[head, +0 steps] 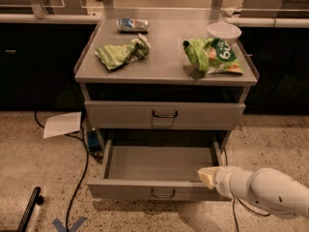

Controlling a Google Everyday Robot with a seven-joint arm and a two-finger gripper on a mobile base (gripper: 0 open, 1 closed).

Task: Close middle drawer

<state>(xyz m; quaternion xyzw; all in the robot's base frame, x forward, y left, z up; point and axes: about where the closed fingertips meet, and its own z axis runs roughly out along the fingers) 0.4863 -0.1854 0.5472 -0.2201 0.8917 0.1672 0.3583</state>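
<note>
The middle drawer (159, 190) is a wide, shallow grey drawer, pulled out and empty, with a small dark loop handle (162, 193) on its flat front. The top drawer (164, 115) above it is shut. No lower drawer shows. My gripper (206, 177), with a cream-coloured tip on a white arm (263, 192), comes in from the lower right. It sits at the right front corner of the open drawer, at or just above the rim; I cannot tell whether it touches.
On the cabinet top (164, 69) lie two green chip bags (120, 52) (212, 56), a white bowl (223, 32) and a small silver-and-blue can (132, 24). On the floor are a sheet of paper (63, 124), cables (79, 178), blue tape (70, 224) and a black bar (30, 209).
</note>
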